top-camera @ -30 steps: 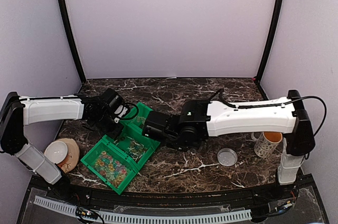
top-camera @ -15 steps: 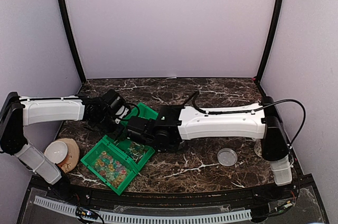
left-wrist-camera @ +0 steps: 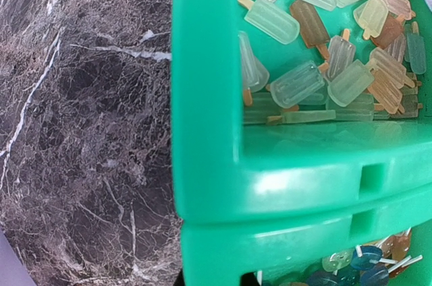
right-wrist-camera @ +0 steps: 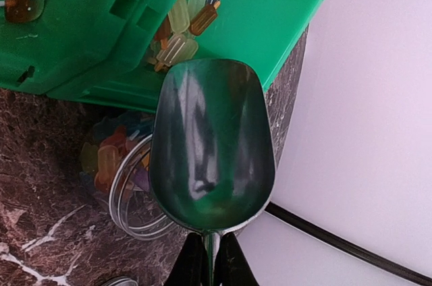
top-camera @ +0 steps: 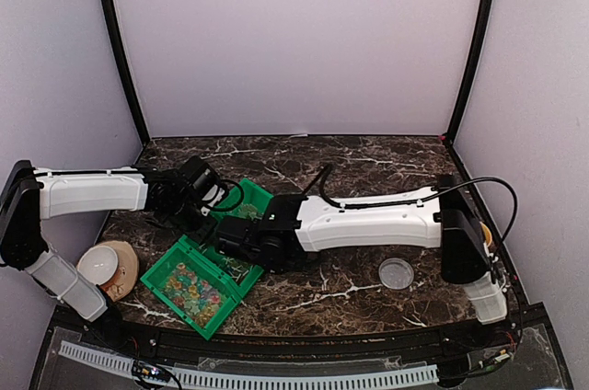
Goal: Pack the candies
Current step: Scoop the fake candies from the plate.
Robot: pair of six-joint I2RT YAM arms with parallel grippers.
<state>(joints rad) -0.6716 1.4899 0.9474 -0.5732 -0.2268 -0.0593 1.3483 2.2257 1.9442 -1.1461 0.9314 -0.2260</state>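
Right gripper (right-wrist-camera: 210,249) clamped on the handle of an empty scoop (right-wrist-camera: 210,144), poised over a clear jar (right-wrist-camera: 120,198) just beside the green bin (right-wrist-camera: 283,23); left gripper (top-camera: 207,204) clenched at the bin's left edge, its hold unclear. Candies (right-wrist-camera: 101,158) lie in jar and bin; next, probably, a dip into the bin to load the scoop

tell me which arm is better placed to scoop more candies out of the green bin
Right. The right gripper holds the empty metal scoop, with its bowl right beside the green bin and its candies. The left gripper is shut at the bin's left side, with no tool in view.
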